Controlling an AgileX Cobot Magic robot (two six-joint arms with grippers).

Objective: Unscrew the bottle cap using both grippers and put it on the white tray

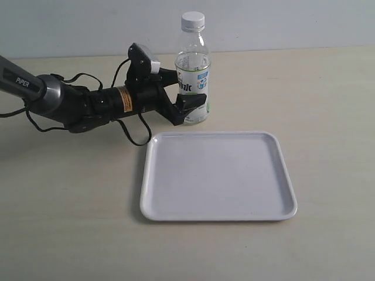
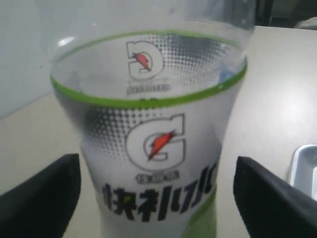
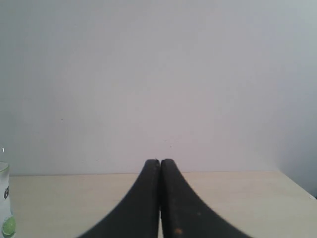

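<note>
The bottle (image 1: 193, 70) stands upright on the table just behind the white tray (image 1: 217, 175), with the white bottle cap (image 1: 193, 21) on its neck. My left gripper (image 1: 186, 92) is open around the bottle's labelled lower half, one finger on each side. In the left wrist view the label of the bottle (image 2: 153, 148) fills the frame, and a gap shows between it and each of the black fingers (image 2: 44, 198). My right gripper (image 3: 159, 162) is shut with nothing in it and is out of the exterior view. The right wrist view catches only an edge of the bottle (image 3: 5, 203).
The left arm, marked PIPER (image 1: 53, 96), lies low across the table's left side with looping cables. A corner of the tray (image 2: 304, 166) shows in the left wrist view. A pale wall stands behind the table.
</note>
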